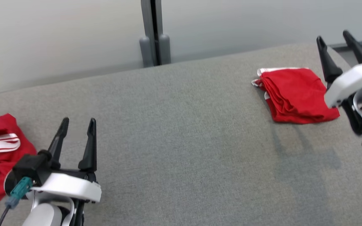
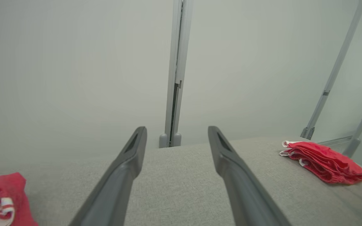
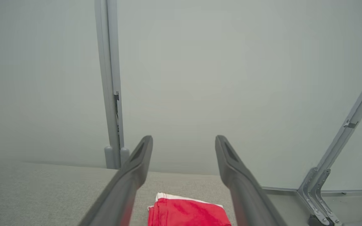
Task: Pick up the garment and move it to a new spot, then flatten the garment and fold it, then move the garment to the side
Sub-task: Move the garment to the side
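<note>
Jaws on my left gripper [image 1: 79, 121] and my right gripper [image 1: 332, 36] were both wide open and empty, and the red garment [image 1: 297, 94] lay folded at two o'clock on the grey table [image 1: 181, 131], beside my right gripper, so I think the job was done.

Head camera looks down from above across the grey surface [image 1: 181, 141]. The two wrist cameras sit low over it, facing the pale wall [image 2: 74, 62]. All three share the folded red garment [image 1: 297, 94] and the upright grey post [image 1: 146, 25].
</note>
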Motion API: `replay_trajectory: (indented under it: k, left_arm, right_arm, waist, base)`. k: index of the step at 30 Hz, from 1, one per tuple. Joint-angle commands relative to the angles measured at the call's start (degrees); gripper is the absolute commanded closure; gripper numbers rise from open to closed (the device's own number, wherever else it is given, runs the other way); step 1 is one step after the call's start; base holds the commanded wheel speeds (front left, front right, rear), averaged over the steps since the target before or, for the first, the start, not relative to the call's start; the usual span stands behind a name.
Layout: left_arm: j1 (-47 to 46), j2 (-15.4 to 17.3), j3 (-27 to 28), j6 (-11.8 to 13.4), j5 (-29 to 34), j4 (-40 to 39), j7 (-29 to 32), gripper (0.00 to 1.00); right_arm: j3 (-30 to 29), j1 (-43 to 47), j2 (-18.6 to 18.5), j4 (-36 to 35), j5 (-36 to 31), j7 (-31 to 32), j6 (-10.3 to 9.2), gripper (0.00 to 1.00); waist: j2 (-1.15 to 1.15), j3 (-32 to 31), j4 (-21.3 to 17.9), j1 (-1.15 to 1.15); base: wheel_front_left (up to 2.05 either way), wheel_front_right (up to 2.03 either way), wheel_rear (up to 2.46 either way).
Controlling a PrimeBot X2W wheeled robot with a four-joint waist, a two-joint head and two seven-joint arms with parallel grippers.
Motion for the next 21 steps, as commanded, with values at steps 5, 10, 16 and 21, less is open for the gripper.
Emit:
replay_trajectory:
  k: [5, 10, 16, 21]
  left_arm:
    - [3.2, 0.7, 0.5, 1.1, -0.8, -0.5, 0.2, 0.0]
    - [5.4, 0.5, 1.9, 3.0, -0.4, -1.0, -0.8, 0.0]
    - [7.3, 0.6, 2.3, 3.5, -0.4, -0.2, -1.4, 0.0]
    - [8.2, -0.1, 2.7, 3.0, -0.8, 2.0, -2.1, 0.0]
  right_arm:
    - [-4.4, 8.8, -0.8, -5.7, 0.1, -1.0, -0.02, 0.0]
    - [-12.4, 20.1, 0.5, -15.7, -3.2, -1.0, -0.02, 0.0]
    - [-21.6, 32.9, 4.8, -26.0, -9.9, -1.0, -0.02, 0.0]
    - [-26.2, 39.8, 8.4, -31.1, -14.0, -1.0, -0.02, 0.0]
  waist:
    - [0.0, -3.8, 2.3, 0.0]
    - [0.0, -5.1, 3.5, 0.0]
    - [0.0, -5.7, 4.3, 0.0]
    - [0.0, -6.2, 4.7, 0.0]
  base:
    - [0.0, 0.0, 0.0]
    - [0.0, 0.0, 0.0]
    - [0.0, 0.0, 0.0]
    - [0.0, 0.0, 0.0]
